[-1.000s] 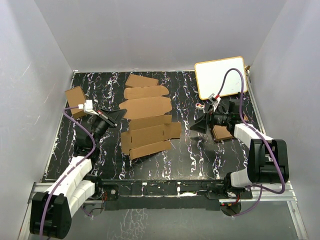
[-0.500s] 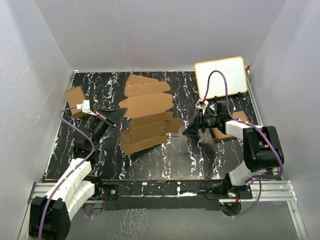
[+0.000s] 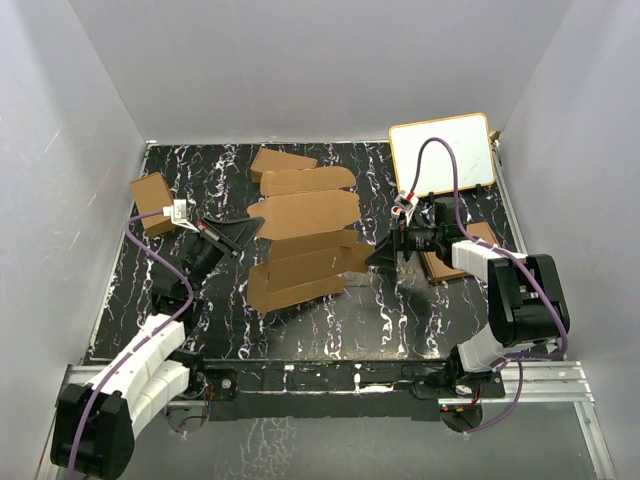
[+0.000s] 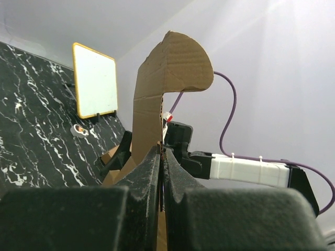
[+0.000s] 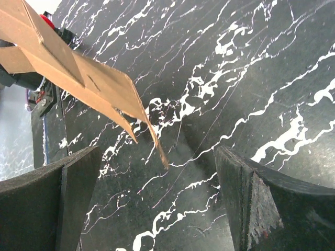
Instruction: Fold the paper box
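The paper box [image 3: 305,235] is a wide die-cut brown sheet with flaps, held tilted above the middle of the table. My left gripper [image 3: 248,232] is shut on its left edge. In the left wrist view the sheet [image 4: 167,78] rises edge-on out of the closed left gripper [image 4: 162,157]. My right gripper [image 3: 381,257] stands open at the sheet's right edge. In the right wrist view a pointed corner of the sheet [image 5: 78,73] hangs just ahead of the wide-open right gripper [image 5: 157,193], with nothing between the fingers.
A white board with a yellow rim [image 3: 443,153] lies at the back right. One short brown carton [image 3: 152,193] sits at the left wall, another [image 3: 282,160] behind the sheet. A brown pile [image 3: 445,265] lies under the right arm. White walls close in three sides.
The sheet has shifted right and tilted up with the left gripper. The right gripper has moved left, up to the sheet's right edge, and stayed open.
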Available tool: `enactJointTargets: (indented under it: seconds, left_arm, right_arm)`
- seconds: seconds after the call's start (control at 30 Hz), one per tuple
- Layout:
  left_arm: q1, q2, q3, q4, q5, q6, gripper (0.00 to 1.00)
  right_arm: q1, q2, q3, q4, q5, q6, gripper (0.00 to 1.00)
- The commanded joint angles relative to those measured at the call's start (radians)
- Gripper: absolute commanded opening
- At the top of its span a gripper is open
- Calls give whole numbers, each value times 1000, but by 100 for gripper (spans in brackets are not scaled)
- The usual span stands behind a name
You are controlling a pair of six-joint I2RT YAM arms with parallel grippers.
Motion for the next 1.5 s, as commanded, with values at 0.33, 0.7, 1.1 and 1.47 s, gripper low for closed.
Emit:
enactJointTargets:
  seconds: [0.33, 0.7, 1.1, 1.47]
  left_arm:
    - [-97, 13, 31, 98, -42, -6, 0]
    - [-110, 15, 28, 114, -68, -13, 0]
    - [-117, 22, 24, 154, -76, -40, 0]
    - [-121, 6, 13, 116, -84, -9, 0]
  right_arm:
    - [0, -76, -5, 163, -187, 8, 61]
    - [11, -103, 1, 97, -197, -67, 47]
    - [25, -97, 14, 53, -187, -108, 34]
    - [24, -117, 61, -97, -205, -248, 8]
